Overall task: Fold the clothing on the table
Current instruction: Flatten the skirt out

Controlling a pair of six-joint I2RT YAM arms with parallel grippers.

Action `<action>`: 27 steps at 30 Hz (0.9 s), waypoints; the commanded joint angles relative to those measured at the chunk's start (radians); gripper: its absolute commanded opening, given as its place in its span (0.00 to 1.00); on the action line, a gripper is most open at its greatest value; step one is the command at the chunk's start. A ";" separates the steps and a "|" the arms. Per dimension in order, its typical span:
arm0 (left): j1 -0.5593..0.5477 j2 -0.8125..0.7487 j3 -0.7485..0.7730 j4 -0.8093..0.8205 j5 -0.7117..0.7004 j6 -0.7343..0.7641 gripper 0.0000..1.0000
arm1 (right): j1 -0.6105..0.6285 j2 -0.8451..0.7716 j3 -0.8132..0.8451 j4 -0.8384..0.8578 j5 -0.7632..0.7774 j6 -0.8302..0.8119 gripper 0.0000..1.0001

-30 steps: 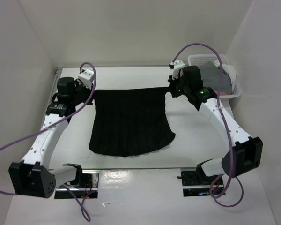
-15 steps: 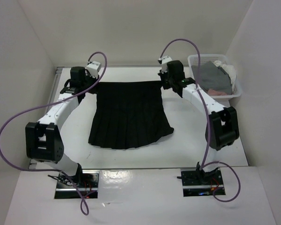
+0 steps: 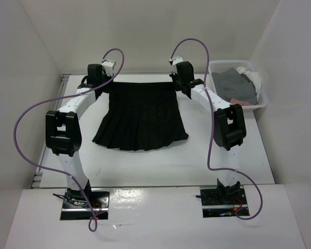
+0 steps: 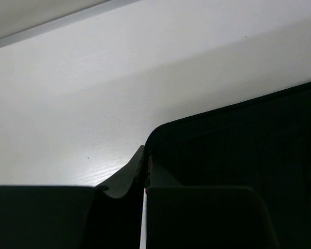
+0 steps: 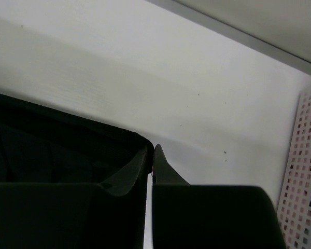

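Note:
The clothing, a black pleated skirt, lies partly on the white table, waistband held up at the far side and flared hem toward the arm bases. My left gripper is shut on the waistband's left corner, and my right gripper is shut on its right corner. In the left wrist view the jaws pinch the rounded corner of the clothing. The right wrist view shows the same: my gripper closed on the corner of the black fabric. Both arms are stretched far out.
A white mesh basket with a grey garment and pink cloth stands at the back right, close to the right arm; its wall shows beside the right gripper. A metal rail runs along the far edge. White walls enclose the table.
Both arms have reached farther toward the back edge, dragging the skirt away from the bases by its waistband. The hem has slid back with it. Both grippers stayed shut.

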 commanded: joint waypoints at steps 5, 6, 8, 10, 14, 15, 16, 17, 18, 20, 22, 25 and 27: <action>0.050 0.097 0.159 -0.020 -0.205 0.003 0.00 | -0.081 0.125 0.208 -0.042 0.223 -0.037 0.03; 0.050 0.097 0.168 -0.020 -0.205 0.003 0.00 | -0.081 0.150 0.244 -0.057 0.223 -0.028 0.15; 0.050 0.097 0.181 -0.031 -0.216 -0.006 0.00 | -0.092 0.159 0.280 -0.088 0.219 -0.015 0.29; 0.060 0.097 0.216 -0.031 -0.216 -0.016 0.06 | -0.092 0.184 0.327 -0.111 0.219 -0.002 0.52; 0.070 0.097 0.285 -0.074 -0.225 -0.025 0.22 | -0.092 0.184 0.361 -0.133 0.208 0.008 0.82; 0.070 0.106 0.297 -0.083 -0.225 -0.034 0.25 | -0.092 0.184 0.373 -0.143 0.208 0.008 0.86; 0.080 0.106 0.308 -0.083 -0.225 -0.034 0.80 | -0.092 0.184 0.374 -0.143 0.208 0.008 0.91; 0.080 0.106 0.320 -0.083 -0.225 -0.034 0.84 | -0.092 0.173 0.374 -0.152 0.208 0.008 0.93; 0.080 0.115 0.340 -0.083 -0.225 -0.020 0.92 | -0.092 0.173 0.374 -0.152 0.208 0.008 0.95; 0.080 0.115 0.362 -0.109 -0.225 -0.020 1.00 | -0.092 0.147 0.374 -0.152 0.208 0.008 0.98; 0.089 0.126 0.385 -0.129 -0.216 -0.011 1.00 | -0.092 0.127 0.349 -0.152 0.199 0.008 0.98; 0.100 0.126 0.396 -0.154 -0.176 -0.055 1.00 | -0.092 0.096 0.318 -0.133 0.199 0.008 0.98; 0.110 0.091 0.382 -0.167 -0.135 -0.065 1.00 | -0.092 0.085 0.329 -0.146 0.199 0.008 0.98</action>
